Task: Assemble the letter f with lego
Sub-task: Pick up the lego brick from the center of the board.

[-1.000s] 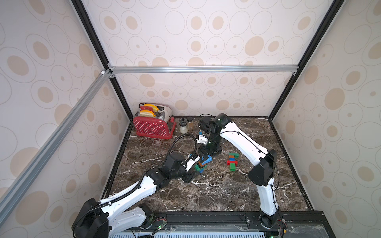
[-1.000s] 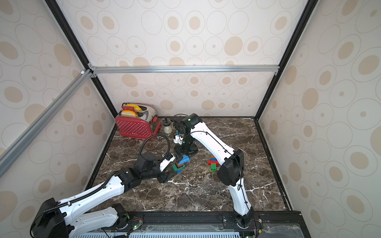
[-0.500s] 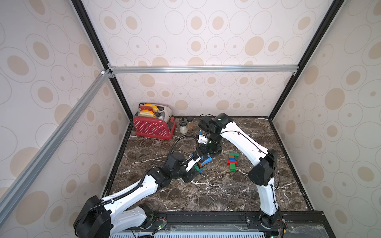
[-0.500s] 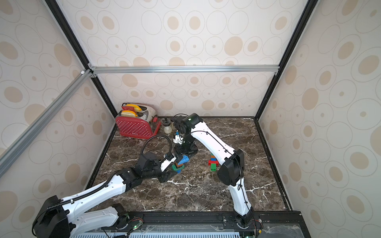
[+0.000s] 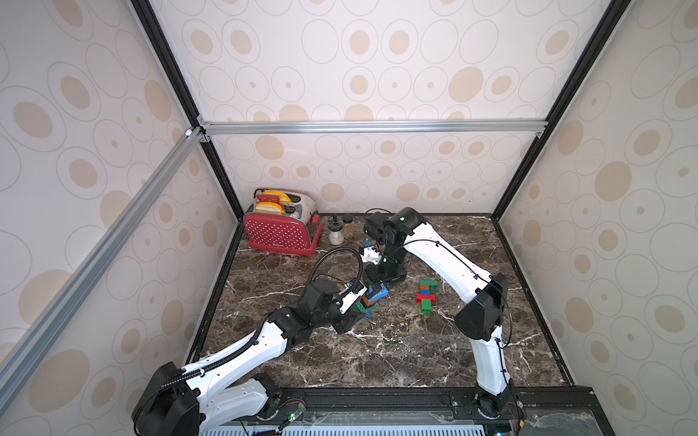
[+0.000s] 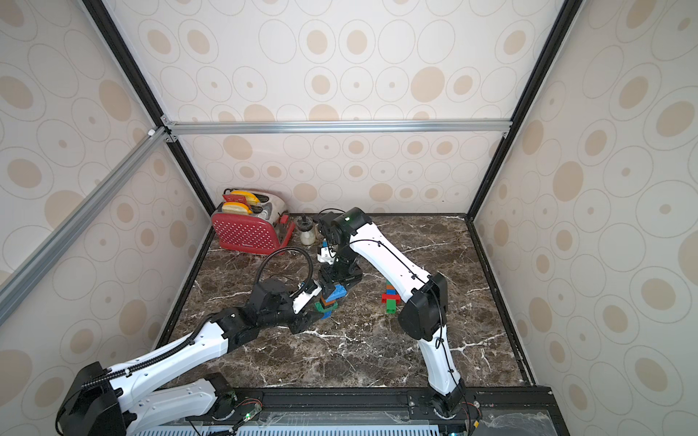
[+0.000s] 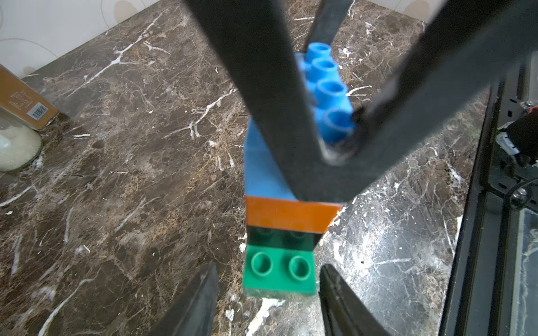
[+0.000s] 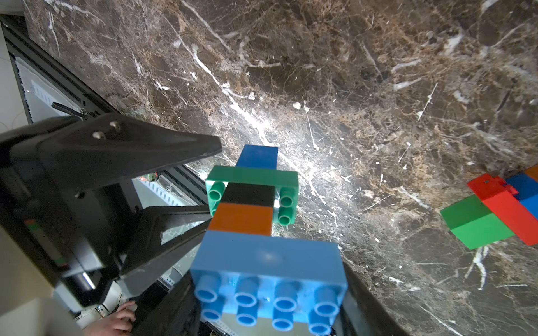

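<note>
Your lego stack [image 5: 372, 298] leans at a tilt near the middle of the marble table [image 5: 396, 351], between the two arms in both top views. From its upper end down it runs: a light blue oblong brick [image 8: 267, 261], an orange brick [image 7: 291, 216], a black brick [image 8: 247, 194], a green oblong brick [image 7: 279, 269] set crosswise, and a dark blue brick [image 8: 257, 155] at the low end. That low end does not touch the marble.

Your right gripper [image 5: 379, 286] comes down from above and is clamped across the light blue brick. Your left gripper [image 7: 269, 264] reaches in low with its jaws parted, one on each side of the green brick. A sliver of marble shows beside each finger, so it grips nothing.

A second lego group [image 5: 426, 296] lies flat on the table, near the stack on the right arm's side: green, orange, blue, red and green bricks in a row.

In the back left corner stands a red dotted toaster [image 5: 281, 232], with a salt shaker [image 5: 335, 234] just beside it.
</note>
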Controlling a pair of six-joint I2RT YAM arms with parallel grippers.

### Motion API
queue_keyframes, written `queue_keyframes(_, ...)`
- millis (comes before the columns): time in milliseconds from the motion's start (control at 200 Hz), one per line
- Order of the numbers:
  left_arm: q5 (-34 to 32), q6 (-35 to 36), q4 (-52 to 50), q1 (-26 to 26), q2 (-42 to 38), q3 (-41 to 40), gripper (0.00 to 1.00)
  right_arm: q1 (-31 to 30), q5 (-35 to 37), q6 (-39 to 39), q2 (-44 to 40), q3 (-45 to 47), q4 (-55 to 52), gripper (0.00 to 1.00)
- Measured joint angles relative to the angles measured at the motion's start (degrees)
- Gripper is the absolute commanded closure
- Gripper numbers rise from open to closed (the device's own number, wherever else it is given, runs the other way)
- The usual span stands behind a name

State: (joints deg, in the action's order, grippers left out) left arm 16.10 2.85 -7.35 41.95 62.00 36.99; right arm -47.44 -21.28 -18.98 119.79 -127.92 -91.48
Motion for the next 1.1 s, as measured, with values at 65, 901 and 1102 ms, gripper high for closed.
queue_keyframes(65, 0.09, 0.00, 0.00, 0.02, 0.00, 0.00, 0.43, 0.00, -0.11, 0.00, 0.00, 0.00, 0.00, 0.48)
queue_keyframes(901, 0.94, 0.17, 0.00, 0.22, 0.11, 0.00, 0.62, 0.00, -0.94, 0.00, -0.09, 0.39, 0.15, 0.48)
queue_keyframes(1102, 0.87, 0.24, 0.00, 0.24, 0.15, 0.00, 0.64, 0.00, -0.96, 0.02, -0.09, 0.39, 0.17, 0.48)
